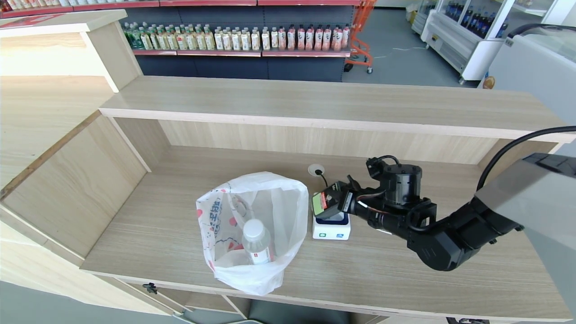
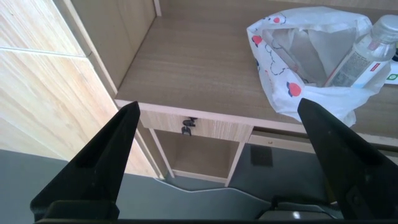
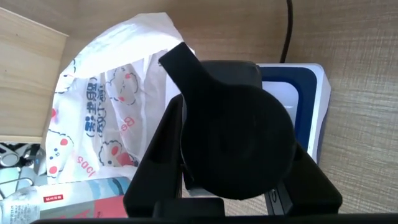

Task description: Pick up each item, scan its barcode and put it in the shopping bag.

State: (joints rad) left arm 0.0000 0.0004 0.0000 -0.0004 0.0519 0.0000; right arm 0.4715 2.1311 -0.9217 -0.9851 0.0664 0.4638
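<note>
A white shopping bag (image 1: 252,225) with red and blue print stands open on the wooden counter (image 1: 382,270). A clear bottle (image 1: 256,242) with a white cap stands inside it. Just right of the bag sits a white and blue barcode scanner (image 1: 331,228). My right gripper (image 1: 327,201) is directly above the scanner, shut on a small dark item (image 1: 320,203) with a green and red face. The scanner (image 3: 306,93) and bag (image 3: 112,81) lie below it in the right wrist view. My left gripper (image 2: 217,106) is open and holds nothing, out past the counter's front edge, with the bag (image 2: 311,43) and bottle (image 2: 367,53) beyond it.
A raised ledge (image 1: 315,103) runs along the counter's back and a wooden side wall (image 1: 76,189) closes its left end. A black cable goes from the scanner into a grommet (image 1: 316,169). A drawer lock (image 1: 149,287) sits under the front edge.
</note>
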